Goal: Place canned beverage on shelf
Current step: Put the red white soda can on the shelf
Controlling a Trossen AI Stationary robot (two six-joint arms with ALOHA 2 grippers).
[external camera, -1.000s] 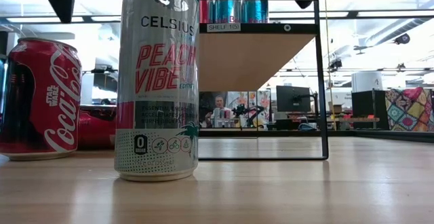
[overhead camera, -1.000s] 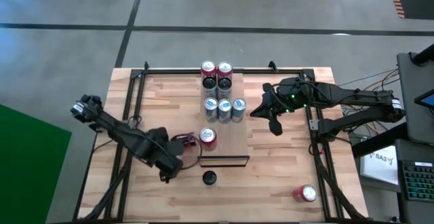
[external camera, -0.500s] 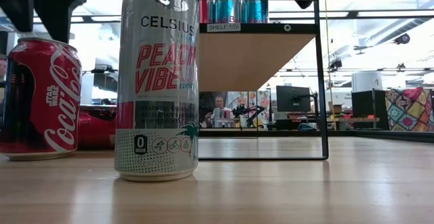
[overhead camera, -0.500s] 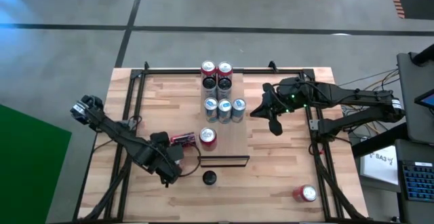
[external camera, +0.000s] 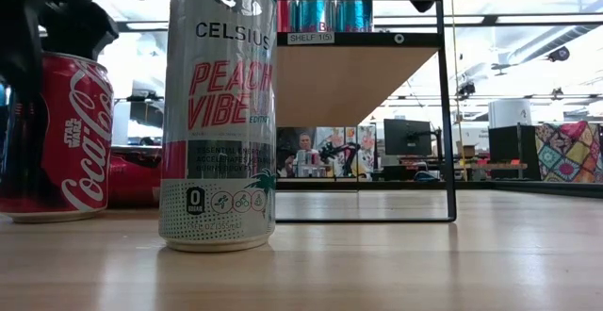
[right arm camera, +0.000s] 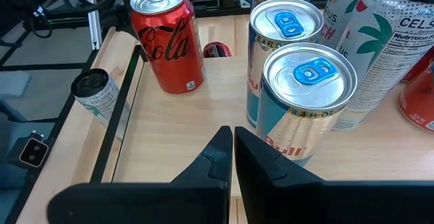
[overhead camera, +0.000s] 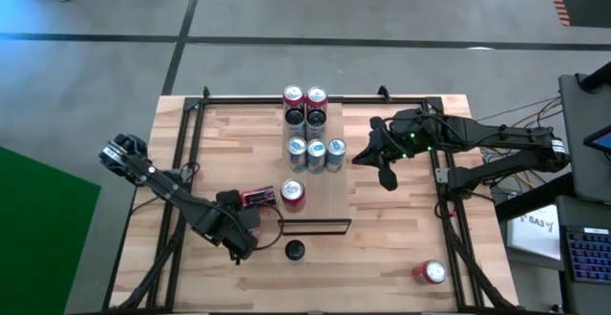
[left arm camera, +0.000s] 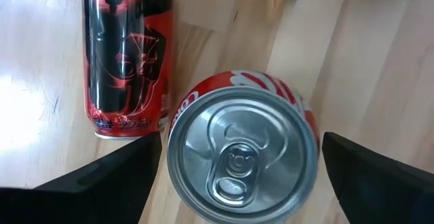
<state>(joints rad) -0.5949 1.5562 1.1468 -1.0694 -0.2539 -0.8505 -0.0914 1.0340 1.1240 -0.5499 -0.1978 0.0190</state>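
An upright red Coca-Cola can stands on the tabletop at the near left. My left gripper hangs over it, pointing down and open, one finger on either side of the can's top without touching it; in the high view the gripper hides the can. The shelf is the raised light board in the table's middle; several cans stand on it, among them a red one near its near end. My right gripper hovers shut beside the shelf's right side.
A red-and-black can lies on its side just beyond the Coca-Cola can. A tall Celsius can stands by the shelf's near end. Another red can sits at the near right corner. Black frame rails border the table.
My left gripper has come down toward the upright Coca-Cola can, staying open; in the low view its dark fingers have sunk from the picture's top to the can's top.
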